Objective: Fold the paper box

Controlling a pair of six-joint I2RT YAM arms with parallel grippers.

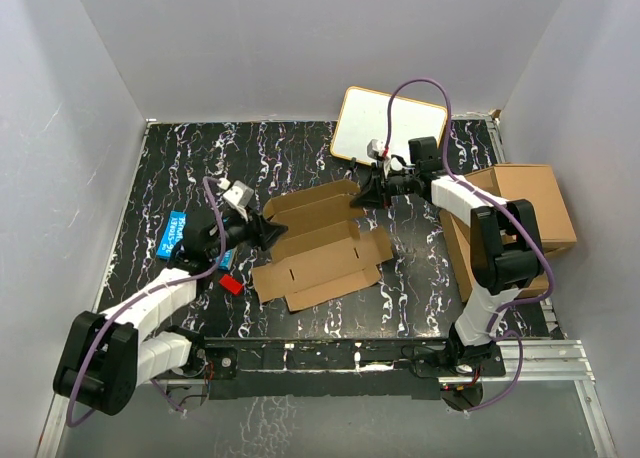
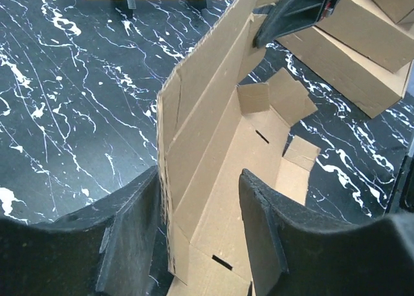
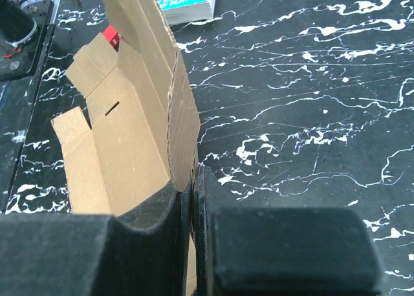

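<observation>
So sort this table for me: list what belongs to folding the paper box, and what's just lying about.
Part of the job:
paper box, one long wall raised
right gripper, shut on one end of that wall
left gripper, open astride the other end

Lying about:
stack of larger cardboard boxes
whiteboard
blue book
small red block

The left arm [image 1: 150,300] reaches from its base forward and to the right, held low, with the wrist roughly level. The left jaws stand apart with a clear gap. The right arm [image 1: 497,246] rises to its elbow, then reaches leftward. The right jaws are pressed almost together.
</observation>
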